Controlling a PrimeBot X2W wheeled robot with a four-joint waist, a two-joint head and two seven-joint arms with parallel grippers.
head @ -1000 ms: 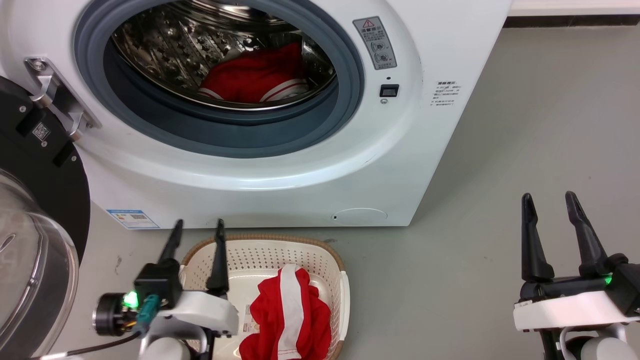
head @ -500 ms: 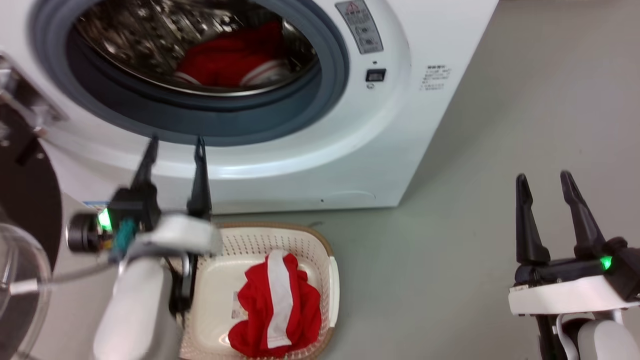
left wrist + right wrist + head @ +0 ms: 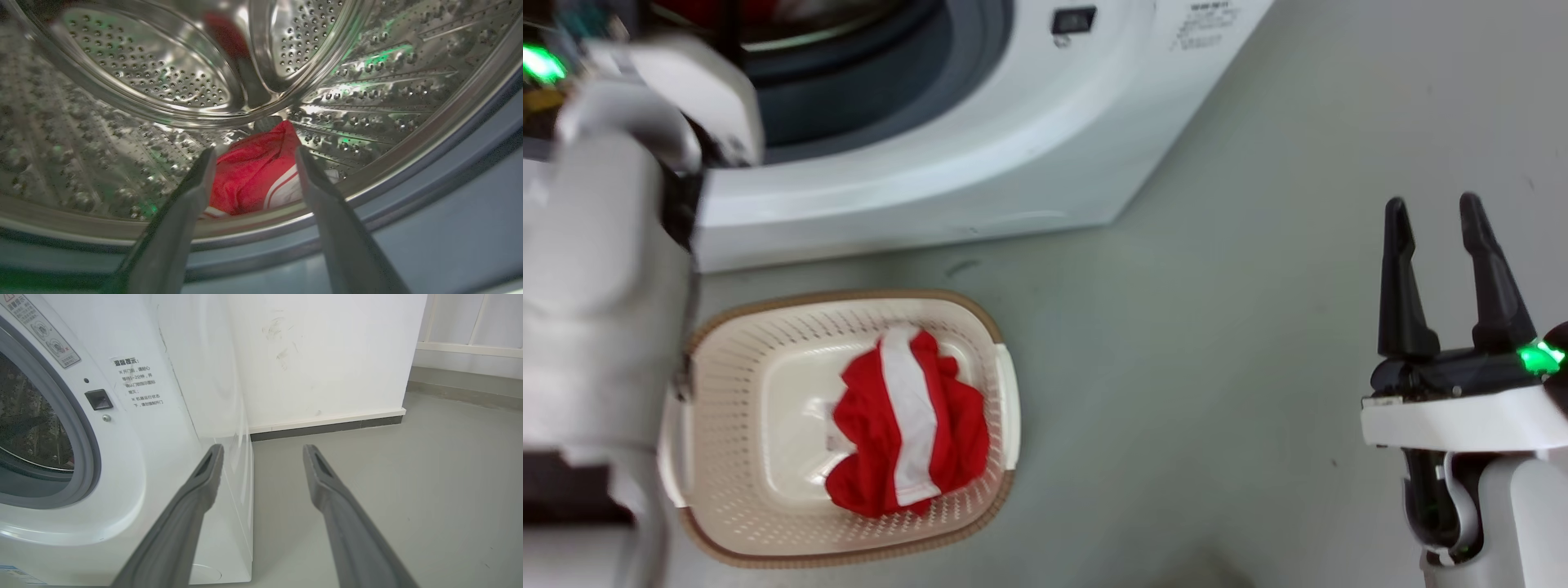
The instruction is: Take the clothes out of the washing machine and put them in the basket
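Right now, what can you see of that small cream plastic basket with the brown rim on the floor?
The cream-white plastic basket is a rounded rectangle with perforated walls, a brown woven-look rim and a smooth bottom. It stands upright on the grey floor, in front of the white washing machine. One crumpled red garment with a broad white stripe lies inside, towards its right side. A pale forearm hides part of its left edge.

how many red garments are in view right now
2: one red garment in the basket, a second garment in the washing machine's drum. More could be hidden deeper inside.
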